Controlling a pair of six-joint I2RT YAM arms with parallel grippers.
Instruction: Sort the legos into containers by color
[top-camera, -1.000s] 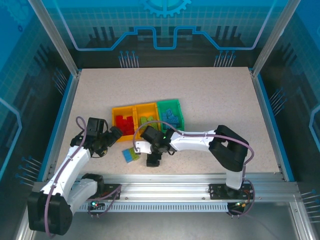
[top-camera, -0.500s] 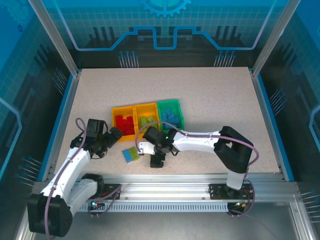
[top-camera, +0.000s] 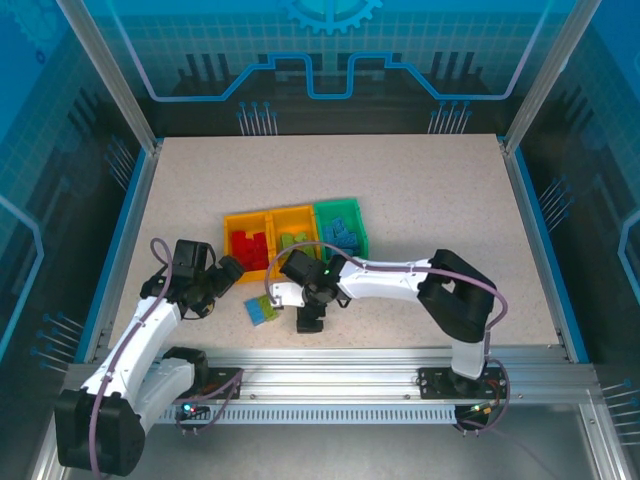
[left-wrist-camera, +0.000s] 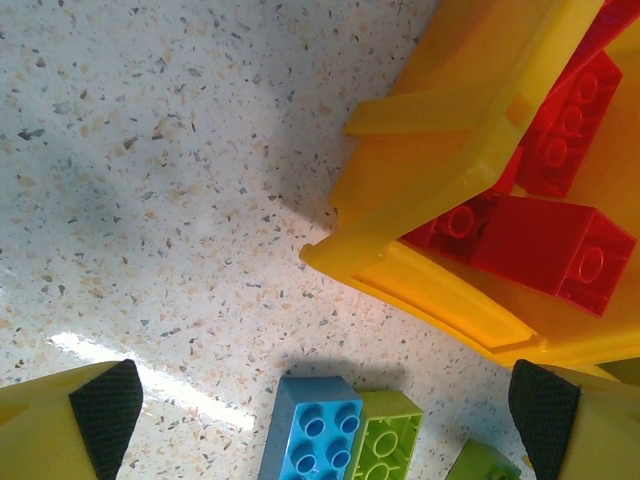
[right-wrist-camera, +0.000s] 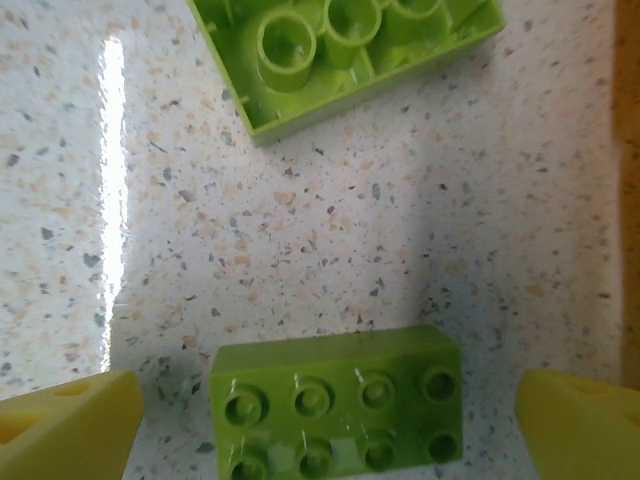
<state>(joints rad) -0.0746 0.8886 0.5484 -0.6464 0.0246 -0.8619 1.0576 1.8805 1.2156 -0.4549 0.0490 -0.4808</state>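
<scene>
Top external view: 3 joined containers (top-camera: 247, 216) are sitting left of centre on the speckled table (top-camera: 450, 200), 2 orange-yellow and 1 bright green at the right end. Red legos (top-camera: 250, 245) are lying in the left bin, light green legos (top-camera: 293, 240) in the middle bin and blue legos (top-camera: 342, 234) in the green one. Loose bricks are lying on the table in front of the row, among them a blue lego (top-camera: 260, 313) and a green lego (top-camera: 270, 300) touching side by side. Left tool (top-camera: 232, 270) is hovering just beside the near left corner of the row, jaws spread wide and holding nothing. Left wrist view: its 2 dark pads (left-wrist-camera: 100, 412) are standing far apart at the bottom corners. The blue and green pair is lying between them, and the yellow bin corner with red bricks is showing above right. Right tool (top-camera: 308, 322) is pointing down at the table just right of the loose pair. Right wrist view: its yellow fingers (right-wrist-camera: 70, 425) are standing wide, framing a light green brick (right-wrist-camera: 335, 410) lying studs up. Bare table is showing on both sides between brick and fingers, so nothing is being gripped. Another upturned green brick (right-wrist-camera: 345, 50) is lying hollow side up farther along, apart from the first.
</scene>
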